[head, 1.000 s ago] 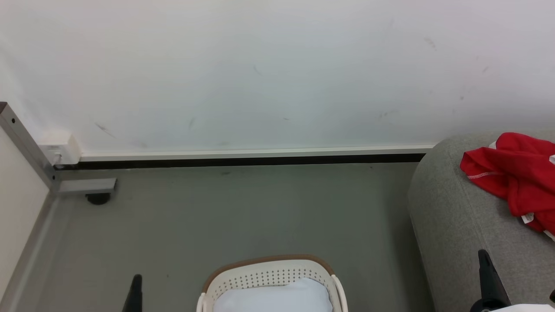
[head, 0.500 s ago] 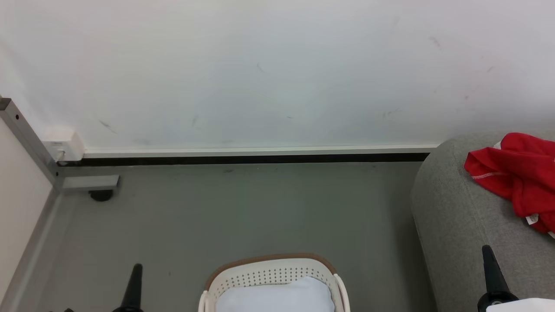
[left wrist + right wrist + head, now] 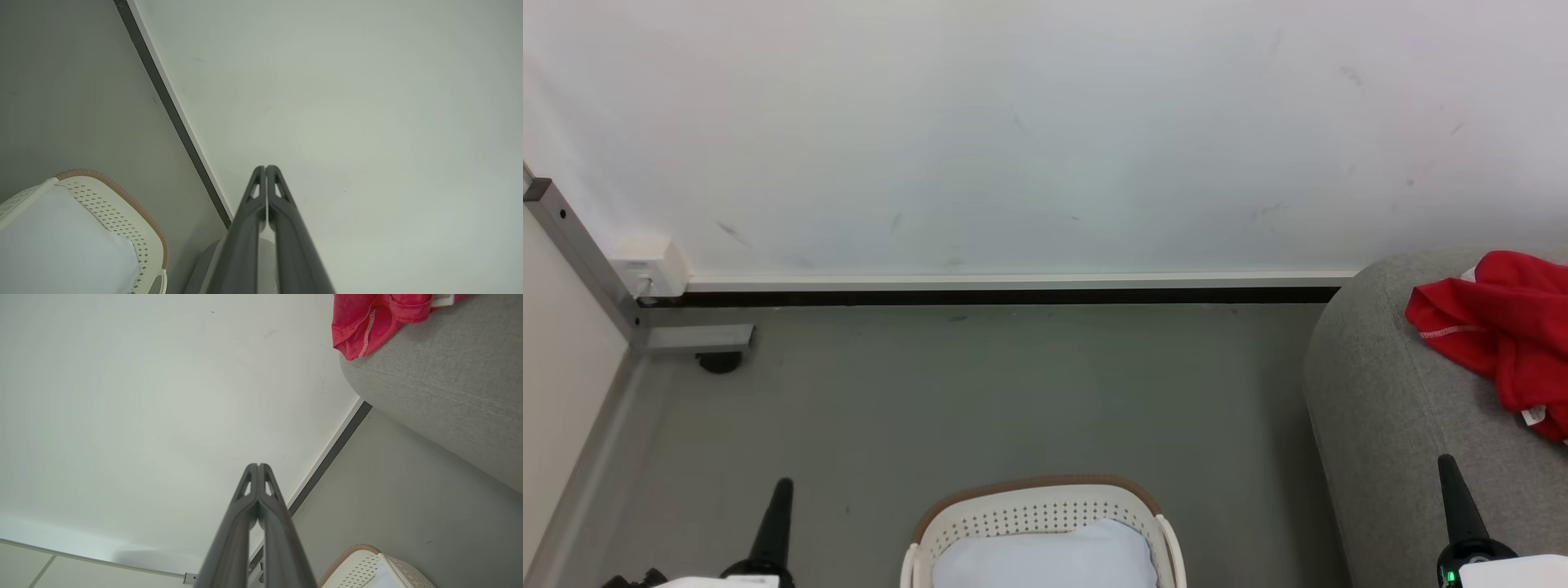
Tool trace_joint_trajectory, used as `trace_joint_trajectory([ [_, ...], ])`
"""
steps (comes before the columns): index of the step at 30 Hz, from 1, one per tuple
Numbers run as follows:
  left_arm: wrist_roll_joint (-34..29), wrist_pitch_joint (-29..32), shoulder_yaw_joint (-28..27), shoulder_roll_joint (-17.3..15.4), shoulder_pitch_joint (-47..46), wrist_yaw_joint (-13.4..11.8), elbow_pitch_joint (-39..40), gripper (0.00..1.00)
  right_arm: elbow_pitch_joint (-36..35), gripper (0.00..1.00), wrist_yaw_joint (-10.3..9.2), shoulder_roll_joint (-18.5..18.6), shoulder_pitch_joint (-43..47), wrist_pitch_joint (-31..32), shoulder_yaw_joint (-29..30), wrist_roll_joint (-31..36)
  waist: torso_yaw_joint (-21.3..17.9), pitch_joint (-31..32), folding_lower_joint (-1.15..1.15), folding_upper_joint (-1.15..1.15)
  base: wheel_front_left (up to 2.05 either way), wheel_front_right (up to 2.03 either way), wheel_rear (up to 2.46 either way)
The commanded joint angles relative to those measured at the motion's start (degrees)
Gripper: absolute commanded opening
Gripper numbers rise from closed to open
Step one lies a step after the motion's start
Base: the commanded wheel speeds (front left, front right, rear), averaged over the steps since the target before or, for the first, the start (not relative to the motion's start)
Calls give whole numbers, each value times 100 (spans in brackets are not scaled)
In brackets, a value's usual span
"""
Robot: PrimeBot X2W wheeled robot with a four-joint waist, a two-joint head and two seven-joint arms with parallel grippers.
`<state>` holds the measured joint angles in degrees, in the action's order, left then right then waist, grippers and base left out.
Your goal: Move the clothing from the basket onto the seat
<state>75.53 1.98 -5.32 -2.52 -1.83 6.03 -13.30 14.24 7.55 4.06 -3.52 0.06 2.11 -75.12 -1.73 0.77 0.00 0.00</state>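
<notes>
Red clothing (image 3: 1503, 335) lies crumpled on the light-grey seat (image 3: 1388, 408) at the right; the right wrist view has the clothing (image 3: 367, 318) hanging over the seat's (image 3: 441, 396) rounded edge. The cream basket (image 3: 1037, 523) with its brown rim stands on the floor at bottom centre, a pale pad (image 3: 1045, 559) inside and no red cloth showing in it. My left gripper (image 3: 780, 490) is shut and empty, left of the basket (image 3: 122, 220). My right gripper (image 3: 1447, 465) is shut and empty, in front of the seat. Both point at the wall.
A white wall (image 3: 1029, 139) with a dark skirting strip (image 3: 980, 298) runs across the back. A grey metal frame post (image 3: 580, 261) and its foot (image 3: 717, 359) stand at the left, beside a white socket box (image 3: 649, 265). Grey floor (image 3: 980, 400) lies between wall and basket.
The head camera has shifted a little, so the scene slid right. Both grippers have risen slightly in the head view and stay shut. The clothing lies unmoved on the seat.
</notes>
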Motion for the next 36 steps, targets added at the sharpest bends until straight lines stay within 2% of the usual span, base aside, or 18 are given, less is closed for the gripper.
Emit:
trace_joint_trajectory([
  [1, 102, 27, -37, -48, -103, 47, 12, 0, -58, 0, -8, 57, -129, 39, 28, -119, 4, -2, 0, 0, 0, 0, 0],
  [36, 1542, 430, -128, -55, -447, 158, -78, 0, -42, 0, -11, 33, -267, 464, 251, -1716, 152, -80, 0, 0, 0, 0, 0],
])
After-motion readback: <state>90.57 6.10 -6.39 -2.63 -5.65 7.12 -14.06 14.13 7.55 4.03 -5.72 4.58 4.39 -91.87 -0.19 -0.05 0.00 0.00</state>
